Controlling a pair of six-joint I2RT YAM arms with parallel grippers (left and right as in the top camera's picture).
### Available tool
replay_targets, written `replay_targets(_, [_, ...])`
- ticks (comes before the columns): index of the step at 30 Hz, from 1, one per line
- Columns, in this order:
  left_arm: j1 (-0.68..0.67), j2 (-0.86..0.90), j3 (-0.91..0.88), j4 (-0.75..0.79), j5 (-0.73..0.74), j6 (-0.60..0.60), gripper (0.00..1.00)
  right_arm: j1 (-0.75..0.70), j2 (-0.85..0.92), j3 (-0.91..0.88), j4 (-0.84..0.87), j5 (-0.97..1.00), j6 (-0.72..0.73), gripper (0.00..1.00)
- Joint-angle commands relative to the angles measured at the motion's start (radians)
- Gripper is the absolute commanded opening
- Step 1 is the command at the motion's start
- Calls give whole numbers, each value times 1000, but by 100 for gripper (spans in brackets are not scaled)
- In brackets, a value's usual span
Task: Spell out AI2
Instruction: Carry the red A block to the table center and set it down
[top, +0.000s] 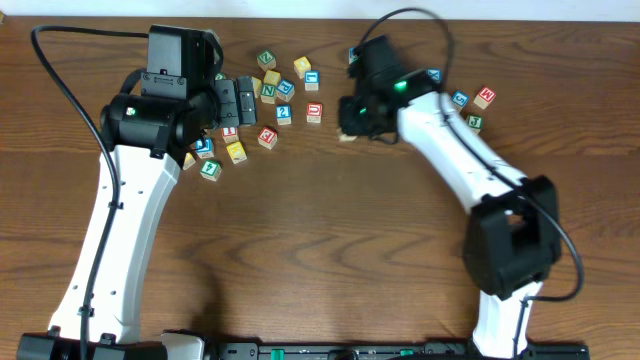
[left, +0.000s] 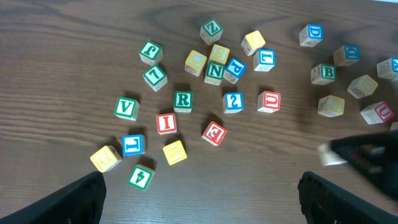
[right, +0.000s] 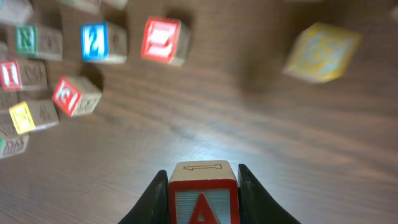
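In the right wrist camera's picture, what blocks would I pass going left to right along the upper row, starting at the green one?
In order: green block → blue 2 → red block → yellow block, which is blurred.

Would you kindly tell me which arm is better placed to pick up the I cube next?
Left. The left gripper is open near the I, which lies free, while the right gripper is shut on the A.
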Motion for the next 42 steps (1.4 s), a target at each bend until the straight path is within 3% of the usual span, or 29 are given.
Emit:
replay_targets(1, [2,6,11,2,-13,16,97,69,64,-4,9,43,140,13])
replay_targets(17, [2,6,11,2,-13,17,98,239,126,-4,15,278,296,16])
replay_targets(27, [2,6,11,0,-13,17,98,249,164,-4,23,343,330,17])
replay_targets(34, [2,6,11,-3,-13,17,98,244,173,-4,23,341,333,20])
replay_targets(38, [2,6,11,-4,-13,17,98,245,173,-4,23,341,333,31])
replay_targets(42, [2,6,11,-11,-13,17,98,245,173,-4,23,338,333,32])
